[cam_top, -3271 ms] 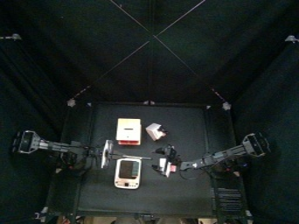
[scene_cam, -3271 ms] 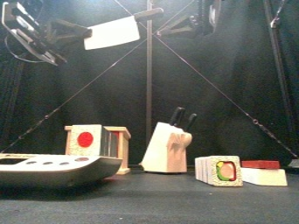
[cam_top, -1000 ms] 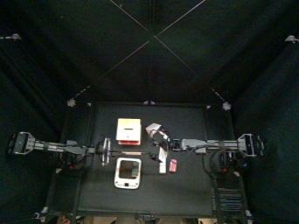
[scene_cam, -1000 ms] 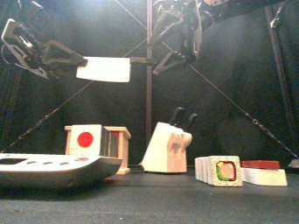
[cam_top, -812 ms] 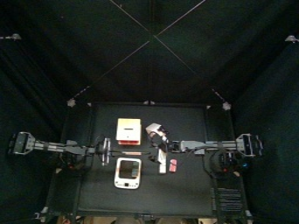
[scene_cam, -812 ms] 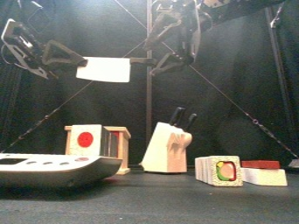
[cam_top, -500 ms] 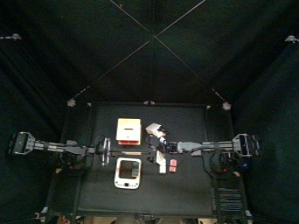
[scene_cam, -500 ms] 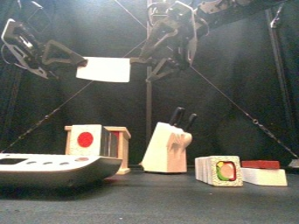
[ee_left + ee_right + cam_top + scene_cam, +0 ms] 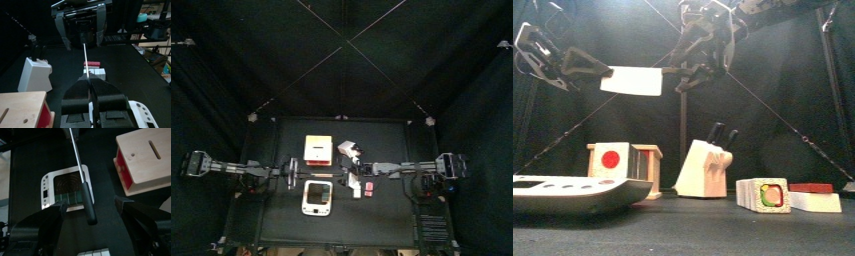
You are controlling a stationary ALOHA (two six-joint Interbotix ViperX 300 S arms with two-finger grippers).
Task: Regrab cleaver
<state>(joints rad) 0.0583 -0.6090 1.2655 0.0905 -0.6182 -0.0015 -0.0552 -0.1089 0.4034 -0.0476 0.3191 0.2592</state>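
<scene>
regrab | left gripper [image 9: 593,70] clamps cleaver [image 9: 633,81] blade | right gripper [image 9: 694,62] wide open around handle [image 9: 87,203] | we centre handle, then close

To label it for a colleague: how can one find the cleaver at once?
Look high above the table. The cleaver is held there by the left gripper. Only it is off the table: a pale flat blade, its black handle toward the open right gripper.
</scene>
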